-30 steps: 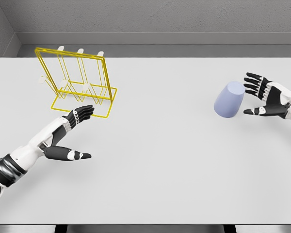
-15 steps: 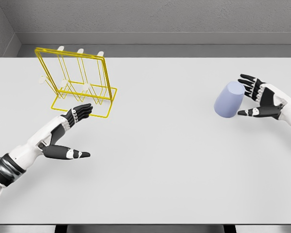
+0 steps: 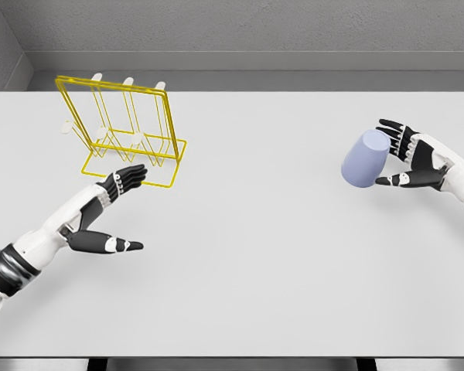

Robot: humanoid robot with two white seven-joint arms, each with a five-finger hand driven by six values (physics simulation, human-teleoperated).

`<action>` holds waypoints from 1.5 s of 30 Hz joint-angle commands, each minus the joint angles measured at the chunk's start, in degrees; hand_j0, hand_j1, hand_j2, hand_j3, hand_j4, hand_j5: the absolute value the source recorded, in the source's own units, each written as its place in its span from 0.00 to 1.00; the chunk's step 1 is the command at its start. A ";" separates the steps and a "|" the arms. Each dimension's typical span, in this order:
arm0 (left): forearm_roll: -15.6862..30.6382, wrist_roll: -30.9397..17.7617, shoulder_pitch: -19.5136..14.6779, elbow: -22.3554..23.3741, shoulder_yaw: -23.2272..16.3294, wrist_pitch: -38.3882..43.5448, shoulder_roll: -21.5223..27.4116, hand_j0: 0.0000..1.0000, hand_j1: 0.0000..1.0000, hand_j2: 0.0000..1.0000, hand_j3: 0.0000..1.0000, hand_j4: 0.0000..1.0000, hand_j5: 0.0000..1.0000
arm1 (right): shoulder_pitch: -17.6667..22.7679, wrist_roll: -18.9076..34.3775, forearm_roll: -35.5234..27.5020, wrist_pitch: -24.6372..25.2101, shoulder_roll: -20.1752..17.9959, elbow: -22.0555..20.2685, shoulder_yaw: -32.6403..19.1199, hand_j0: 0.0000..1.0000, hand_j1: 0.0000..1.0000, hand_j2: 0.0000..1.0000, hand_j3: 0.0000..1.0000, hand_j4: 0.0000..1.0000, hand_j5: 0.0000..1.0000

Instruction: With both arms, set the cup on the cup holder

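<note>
While my right hand [image 3: 416,158] sits at the right side of the pale grey counter [image 3: 263,232], its black fingers [image 3: 393,128] are spread and cupped around the pale lavender plastic cup [image 3: 365,158], holding nothing; I cannot tell whether the fingertips touch the cup's wall. That cup stands upside down on the counter, just left of the hand's palm, its closed end up. Well apart from it, at the far left, I see the yellow wire cup holder [image 3: 124,131] with its white-tipped pegs, standing on its rectangular base. My left hand [image 3: 112,209] hovers just near of that base, fingers straight and spread, thumb held apart lower down, gripping nothing.
</note>
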 commanded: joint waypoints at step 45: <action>0.18 -0.05 -0.09 -0.02 0.52 -0.08 0.15 1.00 1.00 1.00 1.00 1.00 1.00 | 0.00 0.00 2.60 3.61 1.40 -2.53 -0.11 0.63 0.63 0.63 0.63 0.63 0.63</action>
